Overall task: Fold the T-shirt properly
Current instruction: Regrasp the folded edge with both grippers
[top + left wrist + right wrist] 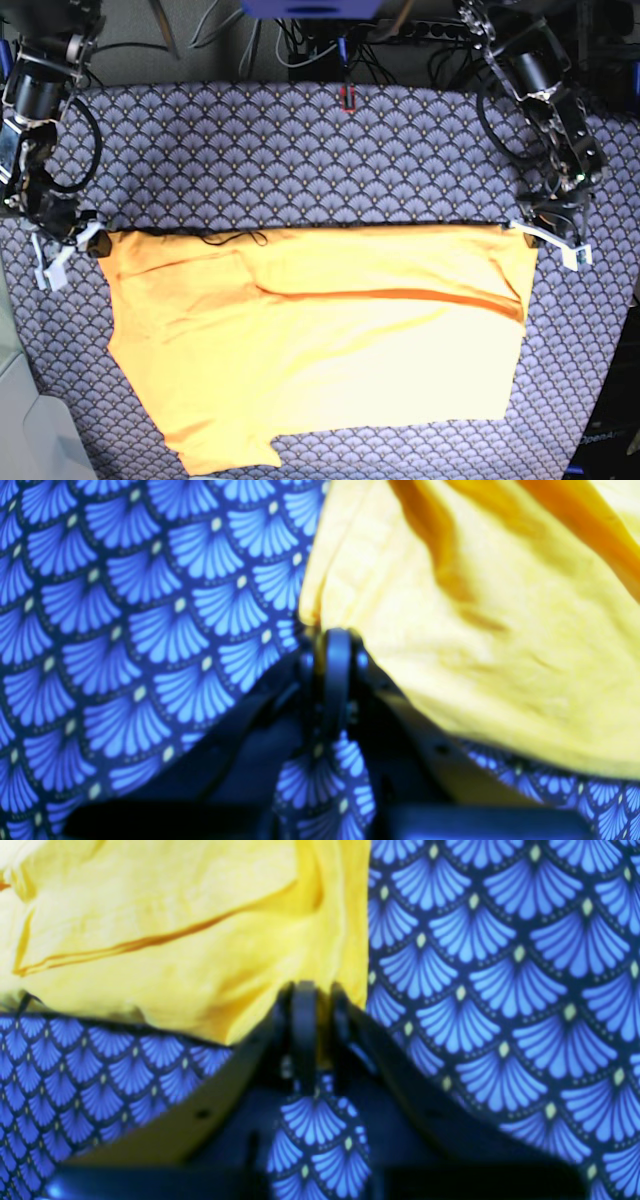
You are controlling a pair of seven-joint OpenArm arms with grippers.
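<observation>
The yellow-orange T-shirt [320, 340] lies on the blue scallop-patterned cloth [300, 150], with its far edge pulled into a straight line between my two grippers. One sleeve points toward the near left. My left gripper [520, 228] is at the far right corner. In the left wrist view it [332, 635] is shut on the T-shirt's edge [500, 630]. My right gripper [95, 240] is at the far left corner. In the right wrist view it [307, 990] is shut on the T-shirt's edge [175, 940]. A long crease runs across the T-shirt.
The patterned cloth [125, 630] covers the whole table and also shows in the right wrist view [500, 990]. A small red mark [348, 97] sits at its far edge. Cables and both arm bases stand behind the table. A pale surface [30, 440] lies at the near left.
</observation>
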